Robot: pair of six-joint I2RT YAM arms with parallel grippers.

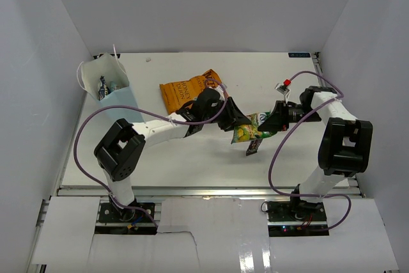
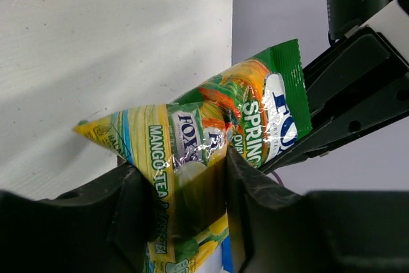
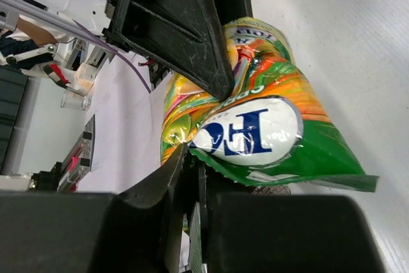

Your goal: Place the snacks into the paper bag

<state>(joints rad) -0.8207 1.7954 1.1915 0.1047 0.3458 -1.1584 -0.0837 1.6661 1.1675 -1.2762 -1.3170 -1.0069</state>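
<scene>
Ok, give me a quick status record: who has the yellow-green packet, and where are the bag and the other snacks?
held item: yellow-green packet, in the air between the arms
left gripper: fingers on both sides of one end, pressing it
right gripper: shut on the packet's green edge
handover: both grippers on it at once
paper bag: upright, far left corner
inside packet: showing in the bag's mouth, kind unclear
orange bag: lying flat, beyond the left gripper
dark packet: just below the held one; loose or hanging, cannot tell
</scene>
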